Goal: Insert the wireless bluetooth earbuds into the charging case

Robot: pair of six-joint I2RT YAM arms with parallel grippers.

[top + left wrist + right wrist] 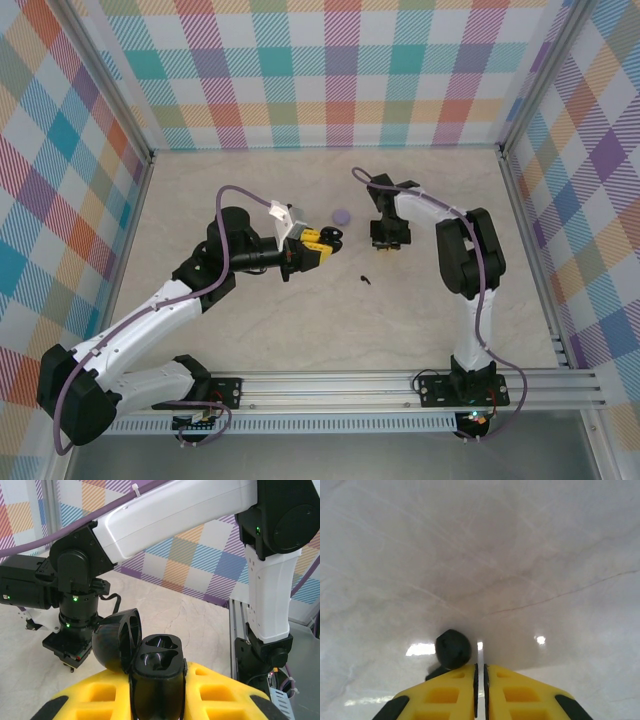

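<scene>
- Gripper on the left arm (157, 682) is clamped on the base of a black case (156, 656); its lid (117, 641) is hinged open, and two wells face up.
- Left arm reaches high over mid-bench (300, 330), wrist level.
- Right gripper (480, 672) has its fingers slightly apart, with nothing between them.
- Right arm is bent, its wrist pointing straight down.
- One black earbud (453, 649) sits on the bench just beside those tips.
- Another earbud (364, 279) lies nearer the bases.
- Lilac case (342, 215) rests just beyond the left gripper.
</scene>
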